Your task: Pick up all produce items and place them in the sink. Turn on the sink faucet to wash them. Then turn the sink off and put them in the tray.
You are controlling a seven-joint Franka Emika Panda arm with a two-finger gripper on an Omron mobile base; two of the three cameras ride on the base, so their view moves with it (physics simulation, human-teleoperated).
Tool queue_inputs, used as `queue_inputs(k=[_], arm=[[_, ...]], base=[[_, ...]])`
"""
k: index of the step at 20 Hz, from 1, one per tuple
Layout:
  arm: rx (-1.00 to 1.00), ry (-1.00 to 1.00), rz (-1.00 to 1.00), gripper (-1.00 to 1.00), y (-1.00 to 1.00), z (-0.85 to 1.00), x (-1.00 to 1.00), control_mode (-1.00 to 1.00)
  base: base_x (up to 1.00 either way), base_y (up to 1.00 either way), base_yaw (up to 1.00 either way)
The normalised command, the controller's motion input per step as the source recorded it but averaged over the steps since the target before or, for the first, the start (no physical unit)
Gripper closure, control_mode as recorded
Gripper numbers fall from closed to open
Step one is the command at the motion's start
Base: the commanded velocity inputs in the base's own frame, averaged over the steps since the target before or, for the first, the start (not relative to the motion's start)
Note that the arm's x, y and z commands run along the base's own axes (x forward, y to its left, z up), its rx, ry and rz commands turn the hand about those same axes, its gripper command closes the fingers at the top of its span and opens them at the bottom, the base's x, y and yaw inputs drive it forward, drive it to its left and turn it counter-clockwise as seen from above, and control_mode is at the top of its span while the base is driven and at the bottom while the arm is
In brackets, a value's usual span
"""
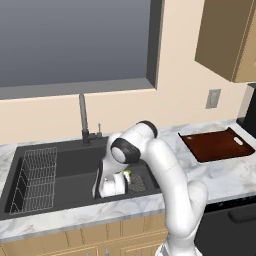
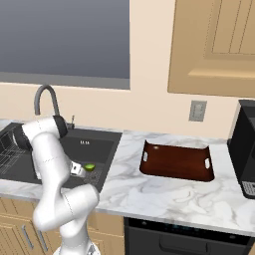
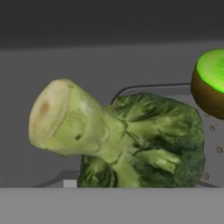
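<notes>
the black sink is set in the marble worktop, with the faucet behind it and a wire rack at its left end. the dark red tray lies on the worktop to the right, well apart from the sink. the arm reaches down into the right part of the basin, and the gripper is low there; i cannot tell how wide it stands or if it holds something. the broccoli floret lies on its side on the sink floor, very close before the hand, pale stem to the left. the halved kiwi lies just beside it. i judge the broccoli light, the stem firm, the head soft and crumbly, so the stem is the better place to take hold.
</notes>
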Motion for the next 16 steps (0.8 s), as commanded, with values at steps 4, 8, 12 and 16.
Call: queue_inputs(k=[4,8,12,16], arm=[[0.00,-0.02,0.01,1.00,0.01,-0.01,0.13,-1.00],[0.01,-0.02,0.02,1.00,0.00,0.01,0.08,-1.00],[0.01,-0.04,0.00,1.00,-0.05,0.12,0.01,-1.00],[0.03,-0.04,0.00,1.00,-0.22,0.12,0.00,-1.00]], base=[[0.00,0.00,0.00],[0.00,0.00,0.00],[0.00,0.00,0.00],[0.00,0.00,0.00]])
